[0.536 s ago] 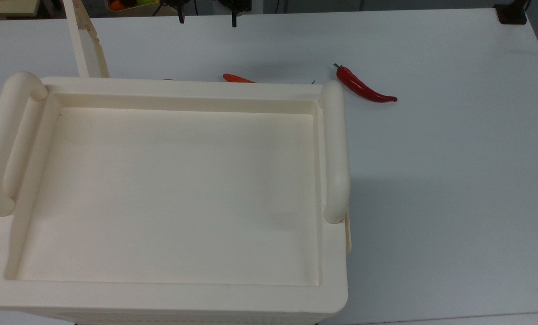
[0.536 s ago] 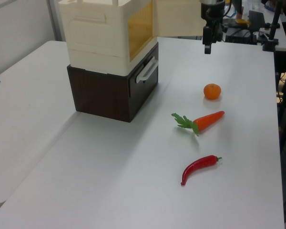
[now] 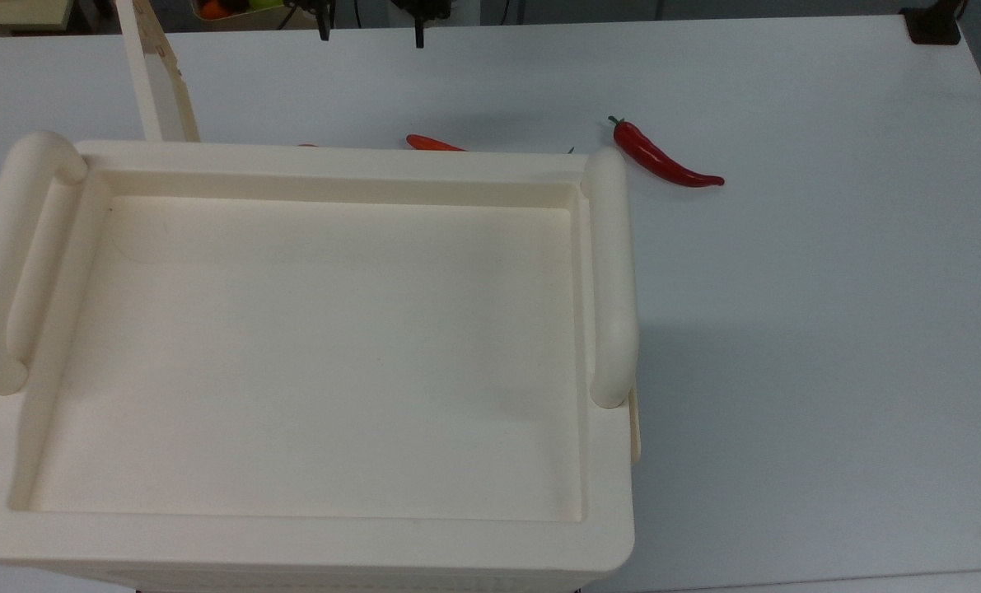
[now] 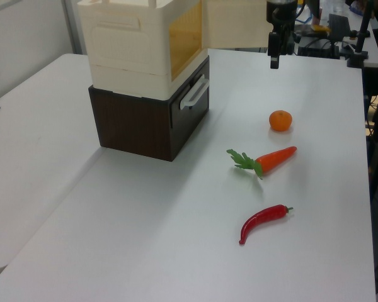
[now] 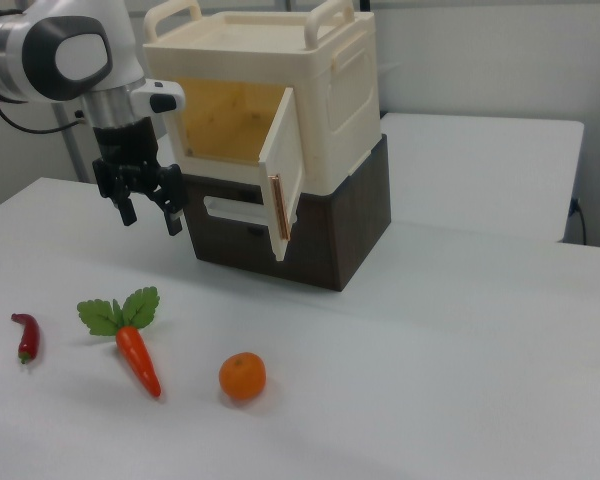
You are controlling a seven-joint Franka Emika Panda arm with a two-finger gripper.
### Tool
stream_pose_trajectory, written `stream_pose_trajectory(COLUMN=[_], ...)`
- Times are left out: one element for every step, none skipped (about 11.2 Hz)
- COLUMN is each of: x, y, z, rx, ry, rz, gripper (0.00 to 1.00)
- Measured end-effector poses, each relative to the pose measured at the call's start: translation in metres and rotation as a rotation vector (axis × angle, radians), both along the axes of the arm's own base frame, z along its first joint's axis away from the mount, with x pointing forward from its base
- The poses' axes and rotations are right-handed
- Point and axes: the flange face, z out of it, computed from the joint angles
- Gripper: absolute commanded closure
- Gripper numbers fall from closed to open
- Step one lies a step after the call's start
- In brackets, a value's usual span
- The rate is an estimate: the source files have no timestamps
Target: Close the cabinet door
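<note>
The cabinet is a large cream unit with a recessed top and two fat handles; it also shows in the right view and the left view. Its cabinet door stands swung open with its tan edge showing. In the top view the cabinet door is a narrow slat at the upper left, and in the left view the cabinet door is a pale panel. My gripper hangs open and empty in front of the cabinet's opening, to the right view's left of the door. The gripper sits at the top view's upper edge, and the gripper is above the table.
The cabinet sits on a dark brown base with a white drawer handle. On the white table lie a red chili, a carrot and an orange, all in front of the cabinet.
The gripper has shifted slightly toward the top view's upper left. The door and the other things have not moved.
</note>
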Motion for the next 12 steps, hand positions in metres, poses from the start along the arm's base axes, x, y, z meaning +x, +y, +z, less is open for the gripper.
stream_pose_trajectory(x=[0.000, 0.000, 0.000, 0.000, 0.000, 0.000, 0.000, 0.001, 0.002, 0.004, 0.005, 0.007], y=[-0.002, -0.003, -0.003, -0.003, -0.003, -0.004, -0.005, -0.008, -0.015, -0.025, -0.039, -0.051], z=[0.000, 0.000, 0.000, 0.000, 0.000, 0.000, 0.000, 0.001, 0.008, 0.021, 0.036, 0.050], rx=[0.000, 0.000, 0.000, 0.001, 0.001, 0.001, 0.001, 0.000, 0.001, 0.001, 0.001, 0.000], ry=[0.000, 0.000, 0.001, 0.001, 0.001, 0.001, 0.001, -0.002, -0.017, -0.043, -0.074, -0.106], rz=[-0.003, 0.001, 0.007, 0.009, 0.009, 0.008, 0.006, 0.001, -0.011, -0.030, -0.054, -0.076], gripper=[0.84, 0.97, 1.00, 1.00, 1.00, 1.00, 1.00, 1.00, 1.00, 1.00, 1.00, 1.00])
